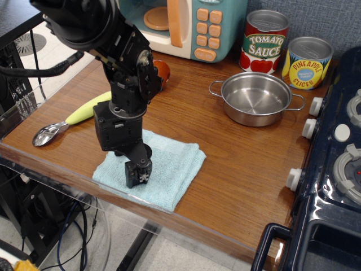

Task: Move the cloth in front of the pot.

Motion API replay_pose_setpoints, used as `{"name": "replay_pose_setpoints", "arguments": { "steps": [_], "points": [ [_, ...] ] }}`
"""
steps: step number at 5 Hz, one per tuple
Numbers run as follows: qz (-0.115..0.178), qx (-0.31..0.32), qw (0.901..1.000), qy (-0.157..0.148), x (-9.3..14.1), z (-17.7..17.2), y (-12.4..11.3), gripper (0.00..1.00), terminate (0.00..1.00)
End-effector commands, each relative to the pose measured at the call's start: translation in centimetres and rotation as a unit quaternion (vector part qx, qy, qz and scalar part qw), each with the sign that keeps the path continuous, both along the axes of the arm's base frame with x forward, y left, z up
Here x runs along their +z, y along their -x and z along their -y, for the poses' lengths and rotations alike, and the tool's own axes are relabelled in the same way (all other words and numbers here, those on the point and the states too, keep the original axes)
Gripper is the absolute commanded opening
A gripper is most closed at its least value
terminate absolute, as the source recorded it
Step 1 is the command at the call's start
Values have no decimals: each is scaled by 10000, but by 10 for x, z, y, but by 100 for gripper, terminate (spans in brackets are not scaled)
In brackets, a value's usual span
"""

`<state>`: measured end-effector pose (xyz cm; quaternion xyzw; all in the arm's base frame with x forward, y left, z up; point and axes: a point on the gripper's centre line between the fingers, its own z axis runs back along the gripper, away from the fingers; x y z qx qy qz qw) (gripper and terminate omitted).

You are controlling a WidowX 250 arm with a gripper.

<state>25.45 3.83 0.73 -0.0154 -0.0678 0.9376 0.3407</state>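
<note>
The tool (137, 176) presses down onto the cloth (151, 167), near its front-left part (whether clenched or released, I cannot tell). The cloth lies front-left of the pot (256, 97), well apart, at the surface's (237, 169) front edge. Bare wood in front of the pot leaves room to drag rightward.

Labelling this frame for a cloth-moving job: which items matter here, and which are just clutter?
Matter: cloth; pot; hand, down on the cloth.

Clutter: ice cream scoop; tomato sauce can; pineapple slices can; toy microwave; toy stove.
</note>
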Motion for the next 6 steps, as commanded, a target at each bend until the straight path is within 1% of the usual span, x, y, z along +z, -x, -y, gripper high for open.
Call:
{"name": "replay_pose_setpoints", "arguments": {
  "steps": [1,2,3,4,5,6],
  "points": [
    [184,-838,9957,344,-5,82,-37,100,0],
    [376,-1175,9911,502,3,117,-57,100,0],
    [314,-1568,9860,469,2,140,-66,100,0],
    [285,-1615,9858,355,1,142,-64,100,0],
    [371,-1556,9866,330,16,139,-63,100,0],
    [575,-1432,9875,322,44,135,-63,100,0]
  ]
}}
